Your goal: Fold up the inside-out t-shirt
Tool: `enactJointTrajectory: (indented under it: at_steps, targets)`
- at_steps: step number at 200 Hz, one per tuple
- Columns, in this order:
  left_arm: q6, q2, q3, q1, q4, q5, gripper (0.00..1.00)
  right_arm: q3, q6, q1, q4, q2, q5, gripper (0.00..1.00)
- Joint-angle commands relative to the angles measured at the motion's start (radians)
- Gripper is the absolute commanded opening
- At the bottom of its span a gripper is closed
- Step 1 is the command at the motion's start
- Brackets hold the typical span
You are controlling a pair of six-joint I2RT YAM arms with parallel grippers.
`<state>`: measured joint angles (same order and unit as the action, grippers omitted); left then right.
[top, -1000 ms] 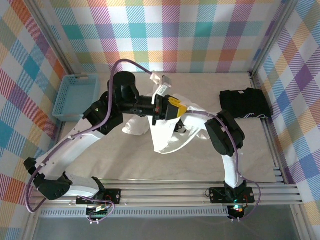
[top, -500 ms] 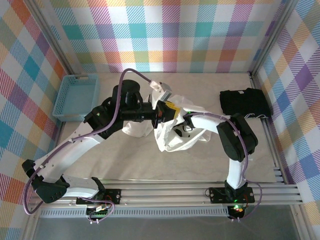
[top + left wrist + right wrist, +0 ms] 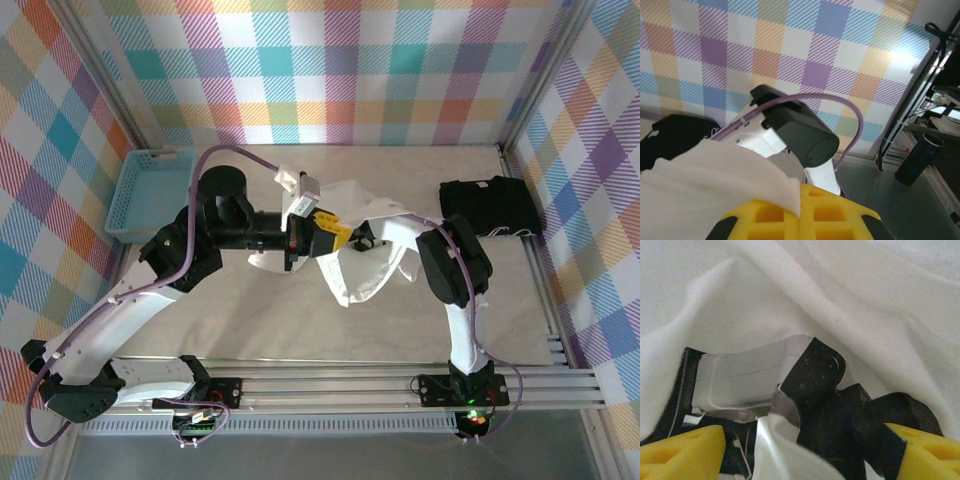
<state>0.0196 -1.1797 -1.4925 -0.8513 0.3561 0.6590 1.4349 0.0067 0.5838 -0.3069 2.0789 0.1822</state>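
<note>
1. The left gripper (image 3: 332, 235) is clenched on a fold of the t-shirt (image 3: 366, 282). In the left wrist view the white cloth runs down into the seam between its yellow fingers (image 3: 835, 215).
2. The right gripper (image 3: 362, 238) is released, its jaws wide, far below the left one. Its yellow fingertips (image 3: 680, 452) flank a tongue of cloth and a black and grey patch within the shirt.
3. The t-shirt is bunched mid-table around both grippers, with a loop sagging toward the near side.
4. The black garment (image 3: 488, 207) lies by the right wall and the blue basket (image 3: 150, 190) by the left wall, both well apart from the shirt.
5. Bare table (image 3: 300, 335) stretches from the shirt to the near rails (image 3: 340, 385), and a narrower strip runs along the back wall.
</note>
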Motion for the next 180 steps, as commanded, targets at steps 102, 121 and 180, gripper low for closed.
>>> enactJointTrajectory:
  at_steps: [102, 121, 180]
  targets:
    - [-0.061, 0.088, 0.112, 0.006, -0.194, -0.823, 0.0, 0.018, -0.074, -0.016, -0.142, 0.046, -0.065, 0.13]
    - [-0.063, 0.047, 0.113, 0.039, -0.174, -0.923, 0.0, -0.034, -0.091, -0.016, -0.083, -0.026, -0.133, 0.0]
    - [-0.216, -0.148, 0.102, 0.334, -0.11, -0.923, 0.0, -0.243, -0.131, 0.001, 0.082, -0.275, -0.342, 0.0]
